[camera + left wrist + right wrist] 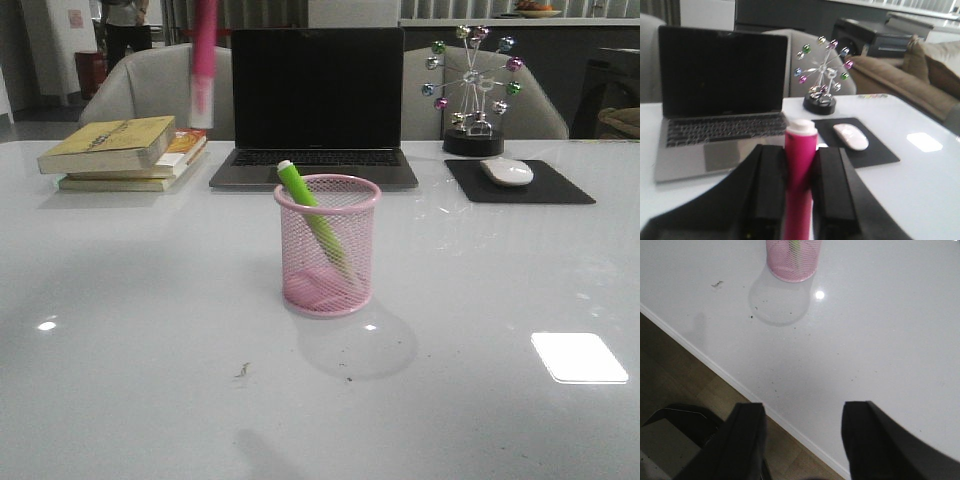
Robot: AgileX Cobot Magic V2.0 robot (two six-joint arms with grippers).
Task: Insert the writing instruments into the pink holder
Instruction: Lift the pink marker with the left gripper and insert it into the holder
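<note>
The pink holder (328,247) stands upright in the middle of the white table, and its base also shows in the right wrist view (792,259). Inside it leans the lime green pen (312,218), whitish tip up above the rim. High at the front view's top left hangs the magenta pen (204,58), pale end down, blurred. My left gripper (800,152) is shut on that magenta pen (800,170); the gripper itself is out of the front view. My right gripper (802,412) is open and empty over the table's front edge, well short of the holder.
A dark laptop (316,105) stands behind the holder. Stacked books (125,150) lie at the back left. A white mouse (507,171) on a black pad (520,185) and a spinning-ball ornament (473,90) are at the back right. Floor shows below the table edge (715,365).
</note>
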